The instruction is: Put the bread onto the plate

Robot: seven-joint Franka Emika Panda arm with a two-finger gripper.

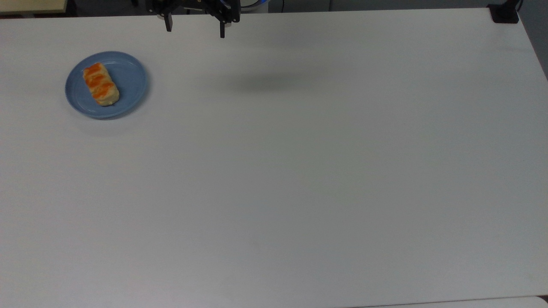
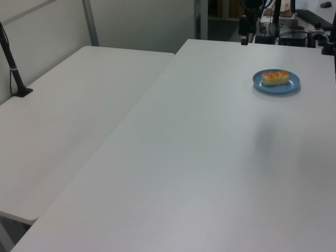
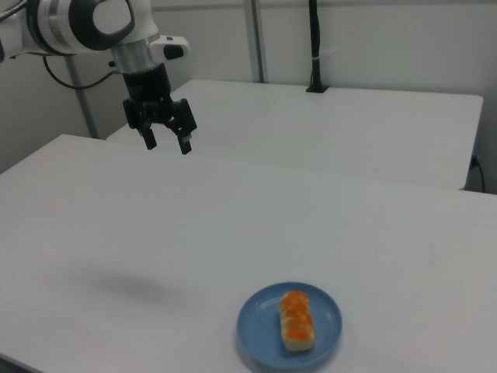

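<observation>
1. Since the bread (image 1: 100,84) lies flat inside the plate (image 1: 130,79) in the top view, the task looks done as far as can be judged. Plate sits at approx 9–10 o'clock of the frame, near the surface (image 1: 299,171) edge on the top view's left. Loaf runs diagonally, 11 to 5 o'clock, w/ its orange patches up. Tool (image 1: 195,25) hangs at 11 o'clock, fingers spread wide, nothing between them, well apart from the plate. Its shadow falls on the bare surface below it.

2. Left view: plate (image 2: 290,85) at approx 2 o'clock, bread (image 2: 275,77) resting on it lengthwise across the frame, fully within the rim. Tool (image 2: 244,31) at approx 1 o'clock near the far edge of the surface, up off it, clear of the plate.

3. Right view: plate (image 3: 256,330) at approx 6 o'clock, bread (image 3: 297,319) a little right of the plate's centre, long axis pointing 12 to 6. Tool (image 3: 165,138) at approx 10–11 o'clock, raised over the surface, jaws wide apart & empty, well away from the loaf.

4. Left to do, by my reading: nothing w/ the bread itself; perhaps only parking the arm.
</observation>
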